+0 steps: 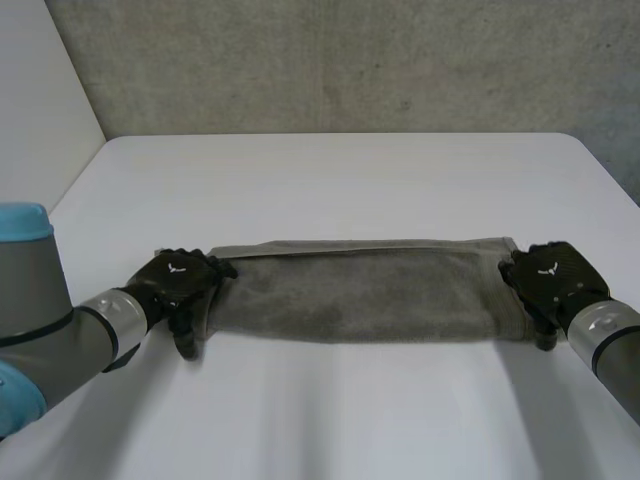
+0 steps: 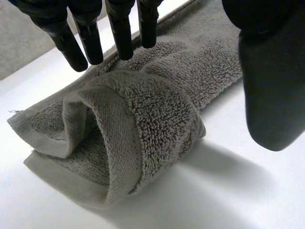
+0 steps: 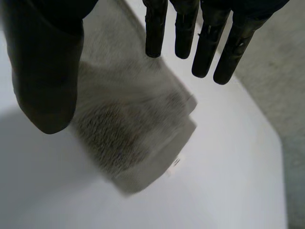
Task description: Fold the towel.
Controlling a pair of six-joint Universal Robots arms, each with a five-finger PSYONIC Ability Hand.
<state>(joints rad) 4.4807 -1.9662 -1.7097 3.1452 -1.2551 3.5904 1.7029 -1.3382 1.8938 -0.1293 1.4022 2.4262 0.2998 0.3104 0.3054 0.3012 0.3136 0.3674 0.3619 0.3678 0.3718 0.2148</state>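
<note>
A grey-brown towel [image 1: 360, 290] lies folded into a long strip across the white table [image 1: 350, 180]. My left hand [image 1: 178, 283] is over the strip's left end, open, with straight fingers [image 2: 86, 33] and the thumb [image 2: 271, 86] apart above the doubled-over towel end [image 2: 124, 138], not holding it. At the strip's right end my right hand [image 1: 550, 280] is open too. Its fingers [image 3: 205, 38] and thumb [image 3: 45, 67] hang spread above the towel's end [image 3: 138, 129], which lies flat with a small white tag at its corner.
A grey wall [image 1: 350, 60] runs behind the table's far edge. A light panel [image 1: 40, 100] stands at the far left. Bare tabletop lies in front of and beyond the towel.
</note>
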